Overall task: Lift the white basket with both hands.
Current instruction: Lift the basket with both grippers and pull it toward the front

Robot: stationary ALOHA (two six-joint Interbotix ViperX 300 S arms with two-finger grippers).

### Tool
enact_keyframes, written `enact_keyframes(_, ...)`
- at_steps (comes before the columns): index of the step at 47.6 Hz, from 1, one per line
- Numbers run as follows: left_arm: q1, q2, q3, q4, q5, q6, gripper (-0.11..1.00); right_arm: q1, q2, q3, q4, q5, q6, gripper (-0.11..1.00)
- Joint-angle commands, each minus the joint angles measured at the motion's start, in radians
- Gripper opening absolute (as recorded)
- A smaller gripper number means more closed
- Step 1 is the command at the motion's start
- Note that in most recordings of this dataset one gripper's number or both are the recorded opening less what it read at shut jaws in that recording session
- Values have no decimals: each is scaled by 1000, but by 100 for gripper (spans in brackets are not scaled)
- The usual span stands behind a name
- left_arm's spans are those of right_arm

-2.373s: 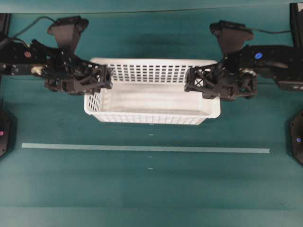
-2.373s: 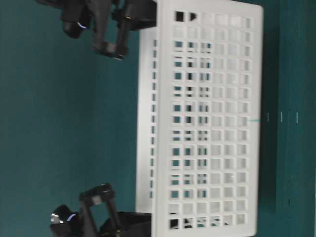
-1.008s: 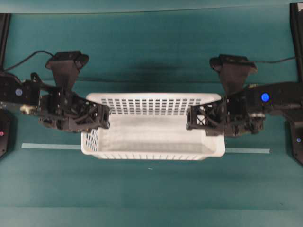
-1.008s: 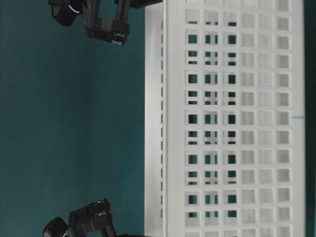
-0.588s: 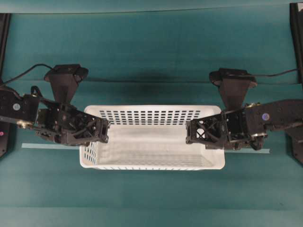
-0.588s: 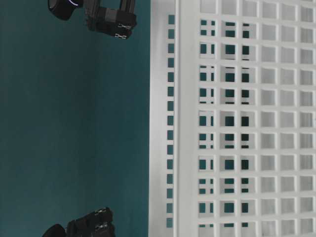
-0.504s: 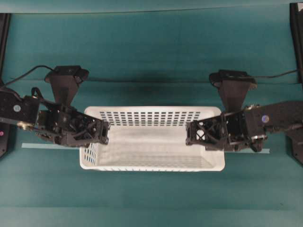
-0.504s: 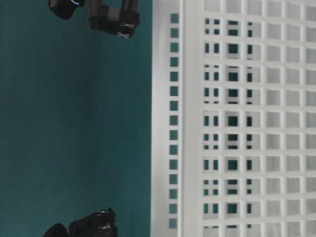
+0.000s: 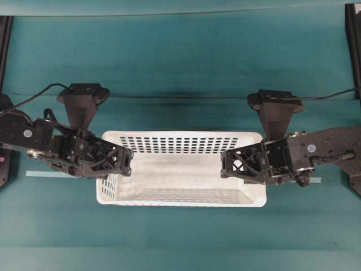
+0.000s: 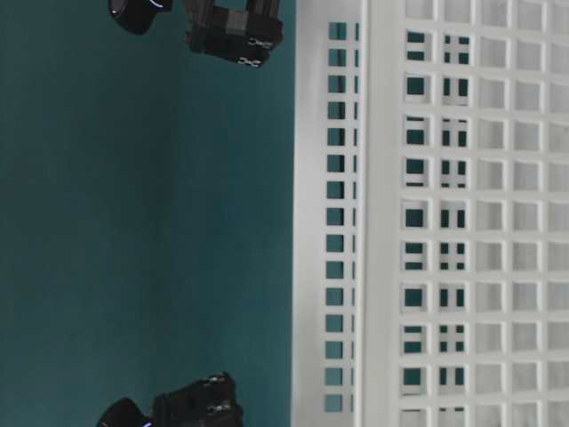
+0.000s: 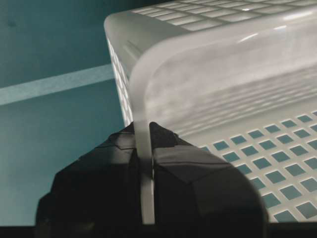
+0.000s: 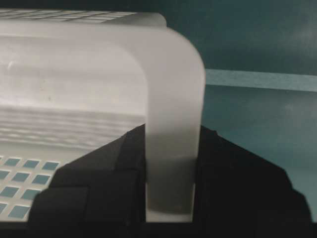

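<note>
Since the earlier overhead frames both arms and the white basket sit lower in the picture, the basket now covering the pale tape line it once lay behind, and it fills more of the table-level view. Left gripper is pressed nearly together, pinching the thin rim at the basket's left end; right gripper pinches the broader rim band at the right end, jaws held apart only by that band. Basket sits between the two grippers, apparently still on the teal surface, roughly level, long axis running left to right. Judgement: lift looks yet to begin. To do it well, raise both ends at an equal rate, keep the spacing between arms constant so the rim neither bows nor slips, and avoid wrist roll that would tip the floor.
</note>
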Motion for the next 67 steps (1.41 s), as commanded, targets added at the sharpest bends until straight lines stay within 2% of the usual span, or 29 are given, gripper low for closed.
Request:
enact_keyframes(1,2,-6,5,5,-6,8,-3,3,18,2,-15,-15,-8,17)
enact_keyframes(25,17,31,18,5,-61,11,-3,-15,52,11,-29,-40,-12,17)
enact_keyframes(41,54,23,46,5,-75,17,-3,-18,54,34,-34,-71,-11,17)
enact_keyframes(53,41,21,58,6,-155,18,-3,-20,48,66,-32,-129,-14,17)
enact_keyframes(67,40,11,83,5,-222,35,-3,-28,43,72,-32,-143,-14,17)
